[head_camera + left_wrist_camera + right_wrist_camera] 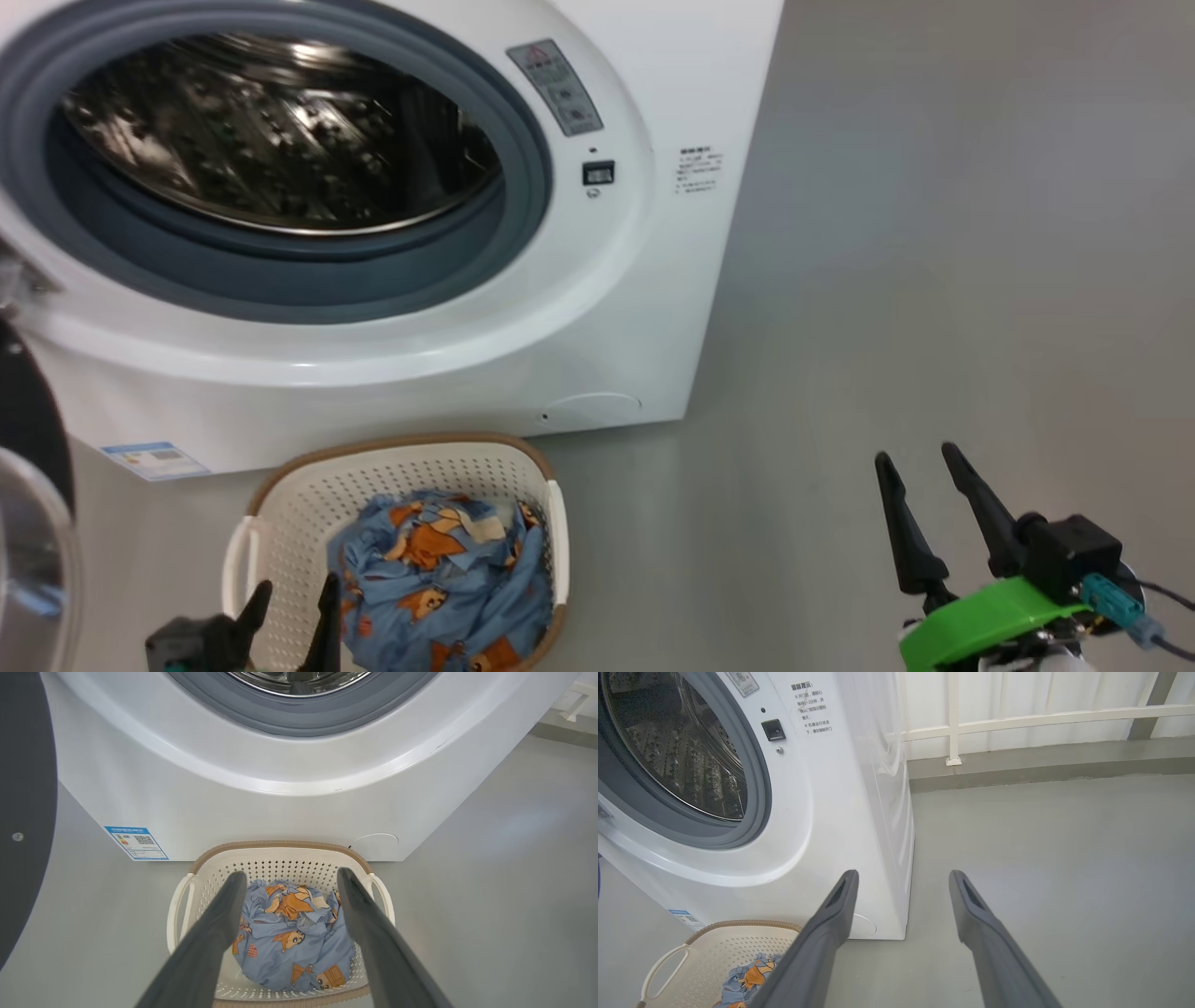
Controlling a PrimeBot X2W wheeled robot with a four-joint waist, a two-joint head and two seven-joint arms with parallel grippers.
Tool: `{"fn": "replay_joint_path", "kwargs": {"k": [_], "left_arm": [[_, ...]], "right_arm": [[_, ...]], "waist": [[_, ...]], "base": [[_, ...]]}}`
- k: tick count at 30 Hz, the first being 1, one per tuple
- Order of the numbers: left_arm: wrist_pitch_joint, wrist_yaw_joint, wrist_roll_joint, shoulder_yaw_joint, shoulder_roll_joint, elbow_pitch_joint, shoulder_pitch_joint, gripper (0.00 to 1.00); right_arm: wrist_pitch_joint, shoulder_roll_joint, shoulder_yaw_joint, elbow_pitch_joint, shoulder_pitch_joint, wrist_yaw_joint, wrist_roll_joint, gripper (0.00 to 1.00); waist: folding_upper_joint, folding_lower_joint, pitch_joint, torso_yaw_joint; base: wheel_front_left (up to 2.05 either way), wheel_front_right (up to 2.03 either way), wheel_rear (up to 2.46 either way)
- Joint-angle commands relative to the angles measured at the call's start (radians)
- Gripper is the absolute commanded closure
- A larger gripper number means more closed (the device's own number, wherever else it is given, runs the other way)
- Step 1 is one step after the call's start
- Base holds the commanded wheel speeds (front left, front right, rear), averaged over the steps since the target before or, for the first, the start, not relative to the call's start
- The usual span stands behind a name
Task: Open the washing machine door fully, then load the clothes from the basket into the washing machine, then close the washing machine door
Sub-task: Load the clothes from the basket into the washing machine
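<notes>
The white washing machine (607,308) stands with its steel drum (280,131) exposed. Its door (28,504) hangs swung out at the far left, black rim and glass showing. In front of it on the floor sits the cream basket (280,504) holding the blue clothes (439,579) with orange cartoon prints. My left gripper (291,593) hovers open above the basket's near left side, fingers pointing at the clothes (294,933) with nothing between them. My right gripper (920,457) is open over bare floor to the right, empty.
The grey floor (934,233) stretches right of the machine. In the right wrist view a white railing (1017,718) and a low kerb run along the far wall. A blue energy label (136,843) is low on the machine's front.
</notes>
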Motion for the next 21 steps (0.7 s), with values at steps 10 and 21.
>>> {"fn": "replay_joint_path", "kwargs": {"k": [10,21], "left_arm": [[0.126,-0.012,-0.019,-0.011,0.066,0.145,-0.184,0.00],[0.153,-0.026,-0.074,0.003,0.093,0.372,-0.374,0.00]], "right_arm": [[-0.012,0.017,0.067,-0.062,-0.124,0.002,0.003,0.00],[-0.012,0.021,0.098,-0.103,-0.194,0.002,0.028,0.00]], "waist": [[-0.0001,0.0000,0.183,-0.142],[-0.0001,0.0000,0.325,-0.226]], "base": [[0.00,0.00,0.00],[0.00,0.00,0.00]]}}
